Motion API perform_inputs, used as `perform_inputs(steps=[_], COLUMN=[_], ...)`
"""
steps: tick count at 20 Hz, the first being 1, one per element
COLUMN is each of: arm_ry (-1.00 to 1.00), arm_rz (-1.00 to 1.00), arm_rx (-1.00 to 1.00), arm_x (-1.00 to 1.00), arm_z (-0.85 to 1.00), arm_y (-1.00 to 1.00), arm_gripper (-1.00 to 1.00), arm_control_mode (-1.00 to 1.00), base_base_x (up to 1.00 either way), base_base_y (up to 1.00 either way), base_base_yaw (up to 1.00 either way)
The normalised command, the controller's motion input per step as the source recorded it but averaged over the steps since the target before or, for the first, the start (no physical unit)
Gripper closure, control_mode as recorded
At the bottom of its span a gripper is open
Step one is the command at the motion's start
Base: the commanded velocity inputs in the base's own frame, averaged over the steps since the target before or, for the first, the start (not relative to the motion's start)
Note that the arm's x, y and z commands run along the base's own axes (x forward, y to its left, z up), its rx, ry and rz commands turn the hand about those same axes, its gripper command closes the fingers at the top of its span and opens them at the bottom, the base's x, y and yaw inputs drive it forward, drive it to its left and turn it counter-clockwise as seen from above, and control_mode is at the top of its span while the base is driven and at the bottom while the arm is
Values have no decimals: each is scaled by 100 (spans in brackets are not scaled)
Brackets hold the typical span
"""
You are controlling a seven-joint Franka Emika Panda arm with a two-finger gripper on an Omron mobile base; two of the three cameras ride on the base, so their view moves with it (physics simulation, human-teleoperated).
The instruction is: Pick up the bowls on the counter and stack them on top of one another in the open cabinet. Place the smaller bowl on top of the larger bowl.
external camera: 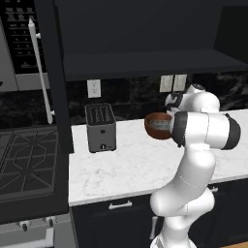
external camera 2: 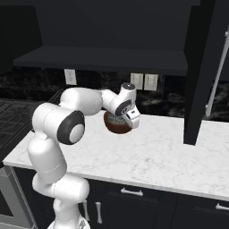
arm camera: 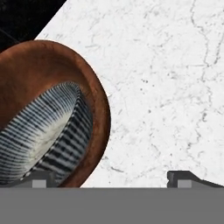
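Above the rear of the counter (external camera: pixel 126 164), near the dark backsplash: gripper (arm camera: pixel 107 179) with both dark tips apart, one at the lower left against the larger bowl (arm camera: pixel 52 65), the other clear over bare marble; spread wide, whether pinching the rim cannot be told. Inside that reddish-brown bowl, already nested: the smaller bowl (arm camera: pixel 43 131), grey and ribbed, pale inside, tilted in the hand view. Seen from the base cameras, the pair at the wrist, by the back edge of the counter, roughly midway along it; resting on the marble or just lifted, not clear. Overhead, the open cabinet (external camera 2: pixel 103 58), dark flat shelf unoccupied where visible. Toward the left end of the counter, a toaster (external camera: pixel 100 127), well apart from the bowls; beyond that edge, a black stove grate (external camera: pixel 26 160).

Judged step: taking hold of the brown bowl's rim to carry both up together. Best done with one finger inside the rim and one outside, closed firmly before any lift, then raised straight and kept level so the grey bowl stays seated. Clearance over the shelf's front lip needed before moving inward; set down well back from that lip, then released. Risk: a tilted carry sliding the small bowl out.
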Motion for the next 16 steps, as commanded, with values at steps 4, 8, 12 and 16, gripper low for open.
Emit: perform_inputs(steps=[4, 8, 12, 16], arm_ry=[0, 0, 0, 0], arm_rz=[0, 4, 3, 2], arm_rx=[4, 0, 0, 0], arm_x=[4, 36, 18, 20], arm_z=[25, -6, -23, -45], arm_y=[-23, -19, -5, 0], arm_gripper=[-100, -100, -100, -100], arm_control_mode=[-100, -100, -100, -100], base_base_x=[0, 0, 0, 0], base_base_y=[0, 0, 0, 0], base_base_yaw=[0, 0, 0, 0])
